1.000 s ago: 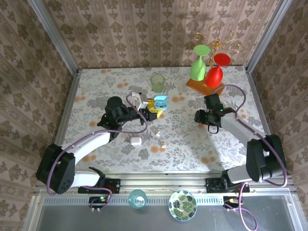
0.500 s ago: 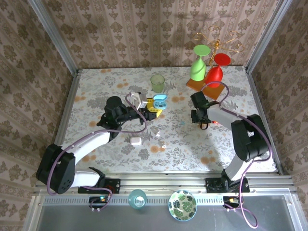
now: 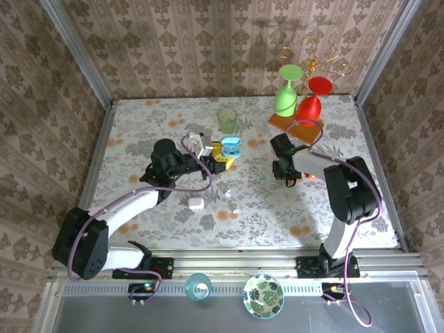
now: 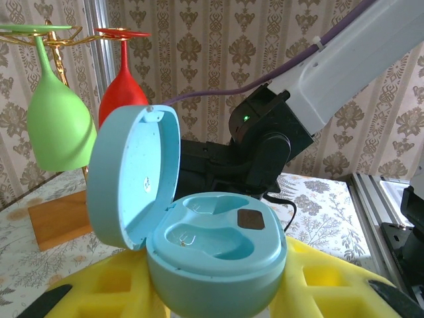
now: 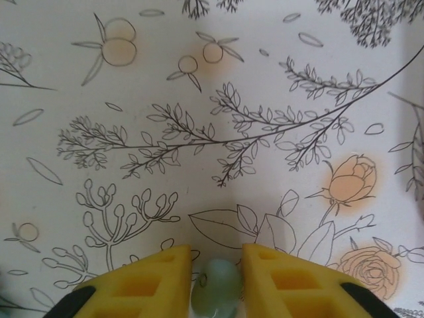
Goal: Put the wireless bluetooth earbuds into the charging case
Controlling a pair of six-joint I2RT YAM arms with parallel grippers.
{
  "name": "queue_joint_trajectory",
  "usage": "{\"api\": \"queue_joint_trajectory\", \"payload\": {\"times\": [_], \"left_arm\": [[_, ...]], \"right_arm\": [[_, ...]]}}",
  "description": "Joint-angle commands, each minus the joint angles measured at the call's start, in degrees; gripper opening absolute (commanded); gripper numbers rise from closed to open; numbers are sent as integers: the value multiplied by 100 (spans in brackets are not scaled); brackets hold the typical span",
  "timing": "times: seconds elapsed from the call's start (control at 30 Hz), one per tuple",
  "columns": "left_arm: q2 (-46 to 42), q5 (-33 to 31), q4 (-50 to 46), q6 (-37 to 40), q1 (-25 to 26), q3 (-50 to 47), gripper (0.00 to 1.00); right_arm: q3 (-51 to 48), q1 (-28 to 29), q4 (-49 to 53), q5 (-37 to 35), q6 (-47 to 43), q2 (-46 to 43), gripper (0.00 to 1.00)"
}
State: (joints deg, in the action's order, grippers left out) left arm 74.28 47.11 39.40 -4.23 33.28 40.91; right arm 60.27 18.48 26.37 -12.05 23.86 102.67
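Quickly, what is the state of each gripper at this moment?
Left gripper: closed on the blue charging case, its lid open.
Right gripper: closed on a pale blue earbud.

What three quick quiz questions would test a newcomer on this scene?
1. True or false: the pale blue charging case has its lid open.
2. What sits between the right gripper's fingers? A: white case. B: pale blue earbud. C: green cup.
3. Fill in: the case's earbud wells are ___.
Key: 1 true; 2 B; 3 empty.
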Motion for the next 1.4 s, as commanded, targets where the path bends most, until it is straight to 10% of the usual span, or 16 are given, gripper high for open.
{"api": "queue_joint_trajectory", "payload": {"times": [0.0, 0.67, 1.37], "left_arm": [[-63, 87, 108, 91, -37, 172, 25], [-371, 44, 92, 64, -172, -58, 26], [-743, 176, 735, -402, -991, -710, 26]], "right_arm": [[121, 37, 219, -95, 21, 81, 21], [-648, 724, 235, 683, -213, -539, 20], [105, 1649, 1529, -1514, 417, -576, 34]]}}
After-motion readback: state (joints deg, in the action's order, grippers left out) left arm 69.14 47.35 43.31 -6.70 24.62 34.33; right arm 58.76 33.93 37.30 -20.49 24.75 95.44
